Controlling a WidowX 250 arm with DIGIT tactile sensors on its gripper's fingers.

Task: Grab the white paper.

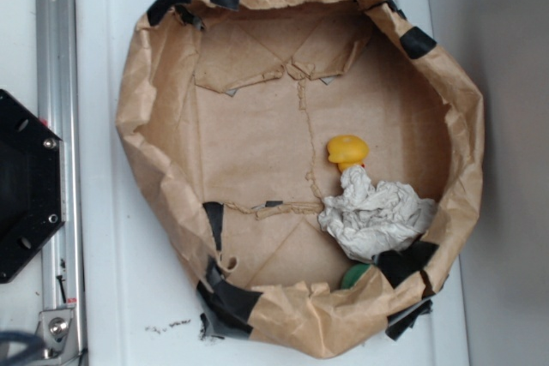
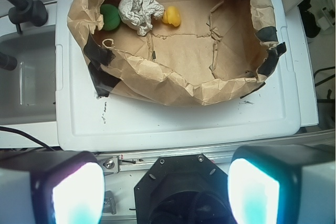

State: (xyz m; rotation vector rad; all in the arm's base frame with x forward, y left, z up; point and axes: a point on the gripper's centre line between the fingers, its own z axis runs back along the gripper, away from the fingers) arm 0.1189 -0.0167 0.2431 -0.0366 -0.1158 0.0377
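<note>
White desk (image 2: 173,119) is stretching out ahead of my end effector (image 2: 165,192), carrying the wide brown paper bag (image 2: 173,85) with its rolled, taped rim. I am hanging back, well short of the bag, fingers (image 2: 77,195) spread wide and holding nothing. Far ahead and to my left, the white paper (image 2: 137,4) is lying inside the bag, squeezed between the green ball (image 2: 109,17) and the yellow toy (image 2: 171,16).

Base: black hexagonal plastic robot base plate (image 1: 26,186), silver screw heads near its rim.
Gripper (image 2: 165,190): two grey block-shaped fingers (image 2: 60,187), inner pads glowing white-cyan.
Cabling: dark cables inside the base's round opening.
</note>
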